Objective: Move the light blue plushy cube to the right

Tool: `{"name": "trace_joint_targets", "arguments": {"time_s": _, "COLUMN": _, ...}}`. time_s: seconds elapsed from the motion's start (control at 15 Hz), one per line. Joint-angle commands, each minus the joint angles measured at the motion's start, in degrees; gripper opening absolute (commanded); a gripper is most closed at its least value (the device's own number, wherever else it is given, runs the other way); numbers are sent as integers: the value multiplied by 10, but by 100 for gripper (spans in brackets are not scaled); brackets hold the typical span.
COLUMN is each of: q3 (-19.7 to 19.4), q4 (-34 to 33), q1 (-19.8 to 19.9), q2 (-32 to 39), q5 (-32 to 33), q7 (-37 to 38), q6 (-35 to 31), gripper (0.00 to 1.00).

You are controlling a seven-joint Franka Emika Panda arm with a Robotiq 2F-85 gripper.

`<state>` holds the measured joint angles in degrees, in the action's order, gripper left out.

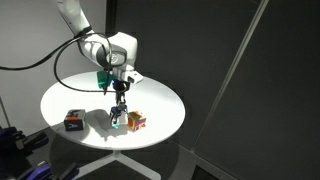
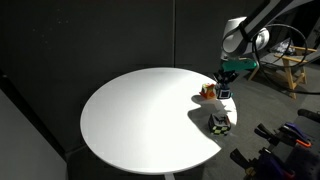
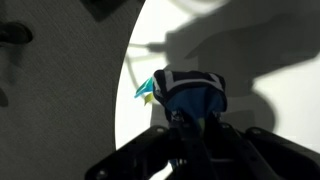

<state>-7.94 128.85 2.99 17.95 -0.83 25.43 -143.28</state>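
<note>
Now the round white table (image 1: 60, 100) fills mid-frame, with the arm (image 1: 80, 30) entering from the upper left. Its gripper (image 1: 119, 113) looks clamped on the light blue plushy cube (image 3: 192, 95), at the centre of the wrist view. The grasp seems made; next comes releasing it beside the orange cube (image 1: 137, 122).

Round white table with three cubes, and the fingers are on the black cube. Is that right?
Wrong cube. In an exterior view the fingers are on the light blue cube, next to the orange cube; the black cube sits apart, untouched. The round white table with three cubes is right.
</note>
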Motion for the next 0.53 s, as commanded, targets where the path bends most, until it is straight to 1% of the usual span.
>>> {"name": "trace_joint_targets", "arguments": {"time_s": 0.0, "q3": -7, "q4": -8, "q1": -3, "q2": 10, "q5": -7, "q7": 1, "q6": -3, "gripper": 6}}
{"name": "trace_joint_targets", "arguments": {"time_s": 0.47, "q3": -12, "q4": -18, "q1": -2, "q2": 29, "q5": -9, "q7": 1, "q6": -5, "gripper": 6}}
